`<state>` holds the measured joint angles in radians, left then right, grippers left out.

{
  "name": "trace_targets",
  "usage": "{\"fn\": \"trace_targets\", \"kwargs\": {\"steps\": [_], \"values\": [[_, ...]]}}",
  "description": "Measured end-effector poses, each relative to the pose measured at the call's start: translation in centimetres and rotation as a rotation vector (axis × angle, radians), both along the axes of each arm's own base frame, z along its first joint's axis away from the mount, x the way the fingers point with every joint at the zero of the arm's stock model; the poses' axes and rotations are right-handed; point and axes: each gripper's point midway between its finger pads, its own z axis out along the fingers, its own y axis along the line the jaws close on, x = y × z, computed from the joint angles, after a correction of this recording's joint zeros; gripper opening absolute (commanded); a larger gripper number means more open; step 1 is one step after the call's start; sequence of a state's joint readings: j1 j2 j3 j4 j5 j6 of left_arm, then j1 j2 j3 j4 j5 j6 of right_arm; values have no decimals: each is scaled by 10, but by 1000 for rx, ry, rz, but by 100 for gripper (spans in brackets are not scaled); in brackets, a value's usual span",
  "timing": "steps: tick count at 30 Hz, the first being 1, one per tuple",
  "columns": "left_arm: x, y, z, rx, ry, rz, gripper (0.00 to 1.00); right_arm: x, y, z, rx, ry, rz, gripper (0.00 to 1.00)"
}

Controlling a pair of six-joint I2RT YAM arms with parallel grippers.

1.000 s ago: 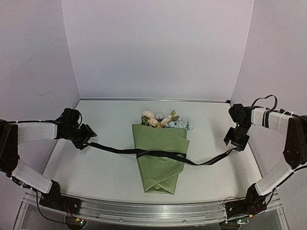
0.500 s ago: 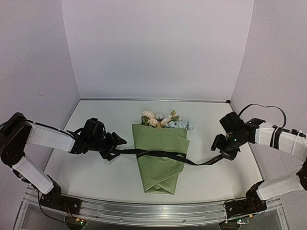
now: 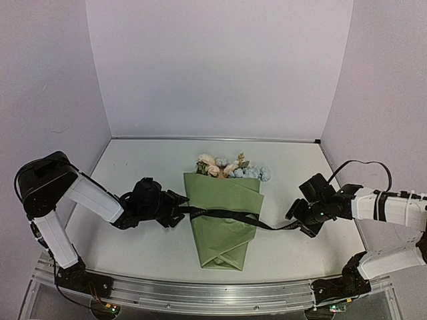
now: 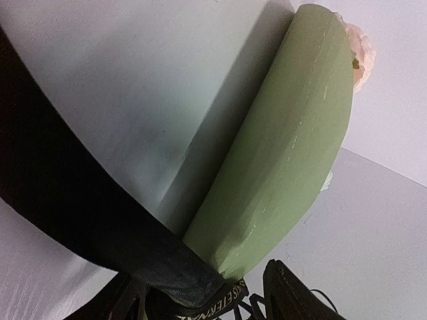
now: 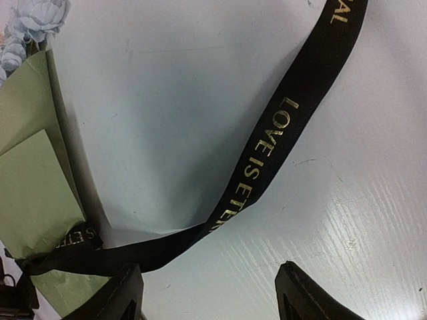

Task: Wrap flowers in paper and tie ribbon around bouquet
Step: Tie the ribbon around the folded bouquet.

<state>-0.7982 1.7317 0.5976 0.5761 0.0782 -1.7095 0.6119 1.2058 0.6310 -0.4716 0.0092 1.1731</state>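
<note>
Here, an olive-green paper-wrapped bouquet (image 3: pixel 223 230) lies flat on the white tabletop (image 3: pixel 147 160) between the two claws. Its long axis runs crosswise to the line joining them, with the pale blue and cream flowers (image 3: pixel 230 167) pointing away from the arm bases and the narrow folded tip toward them. A long black ribbon with gold lettering (image 3: pixel 270 225) crosses the bouquet's waist from claw to claw, apparently laid there so its ends can be crossed and knotted. The left claw (image 3: pixel 179 209), just beside the bouquet's edge, stands part-open with ribbon running through the gap, seemingly unpinched. The right claw (image 3: pixel 297 220), apart from the bouquet, gapes empty, the ribbon's tail lying just ahead of it.
</note>
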Motion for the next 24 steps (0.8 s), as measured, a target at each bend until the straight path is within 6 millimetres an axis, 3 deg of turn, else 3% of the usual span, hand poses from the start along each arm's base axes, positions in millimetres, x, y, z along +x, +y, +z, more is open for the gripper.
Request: {"fn": "trace_targets", "kwargs": {"steps": [10, 14, 18, 24], "values": [[8, 4, -24, -13, 7, 66, 6, 10, 20, -13, 107, -12, -69, 73], [9, 7, -20, 10, -18, 64, 0, 11, 30, -23, 143, 4, -88, 73], [12, 8, 2, 19, -82, 54, 0, 11, 32, -34, 151, 21, -111, 69], [13, 8, 12, 45, -127, 25, 0, 24, 41, -41, 174, 9, -143, 39]]}}
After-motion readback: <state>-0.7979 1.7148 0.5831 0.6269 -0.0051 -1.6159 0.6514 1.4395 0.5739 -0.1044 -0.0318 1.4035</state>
